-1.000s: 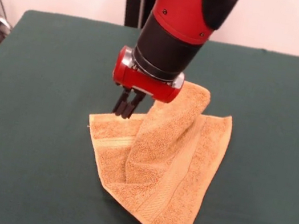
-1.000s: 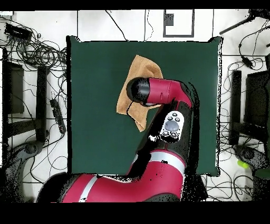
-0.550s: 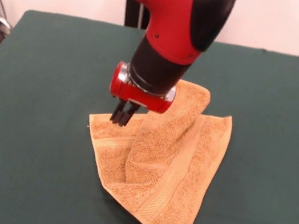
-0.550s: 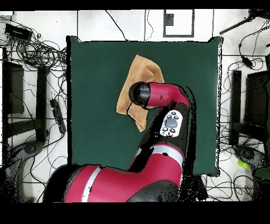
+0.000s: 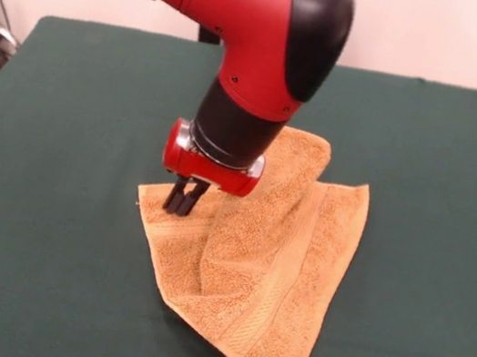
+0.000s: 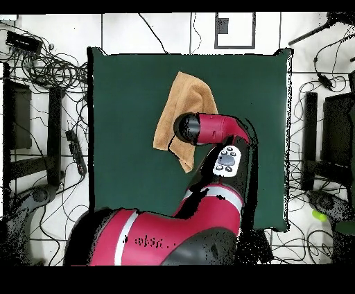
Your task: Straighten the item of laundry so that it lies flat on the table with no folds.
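The towel (image 5: 257, 256) lies near the middle of the green surface (image 5: 50, 201), its far part doubled over in a thick ridge, so it is not yet flat. The jaws (image 5: 181, 198) point down at its left corner, fingers close together, seemingly gripping nothing, probably placed to catch that corner.

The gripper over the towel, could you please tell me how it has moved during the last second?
The gripper has come lower and toward the towel's left corner in the front view, fingers close together just above or at the cloth. The towel remains folded over itself, its shape nearly unchanged, on the table.
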`<state>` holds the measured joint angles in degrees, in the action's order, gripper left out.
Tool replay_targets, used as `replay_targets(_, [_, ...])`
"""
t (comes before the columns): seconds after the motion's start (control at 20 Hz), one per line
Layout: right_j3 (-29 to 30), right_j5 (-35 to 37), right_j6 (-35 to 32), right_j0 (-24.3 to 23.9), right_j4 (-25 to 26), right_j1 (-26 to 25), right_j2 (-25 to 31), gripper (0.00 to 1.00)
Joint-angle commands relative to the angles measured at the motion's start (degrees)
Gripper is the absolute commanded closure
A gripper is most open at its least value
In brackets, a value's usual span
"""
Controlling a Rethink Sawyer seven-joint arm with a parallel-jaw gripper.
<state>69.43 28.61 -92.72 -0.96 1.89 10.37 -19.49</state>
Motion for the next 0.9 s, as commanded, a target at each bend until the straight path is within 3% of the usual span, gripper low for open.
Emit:
replay_targets(0.05, [4.14,-7.74,-9.58,-1.25,0.7,-7.62,7.05,1.0])
replay_targets(0.25, [2.94,-7.86,-9.67,-2.33,0.19,-8.96,7.35,1.0])
replay_targets(0.7, [-3.53,-5.53,-8.92,4.27,7.04,-12.27,-4.87,1.0])
replay_targets(0.9, [-4.81,-5.58,-9.08,5.19,8.26,-13.08,-7.44,1.0])
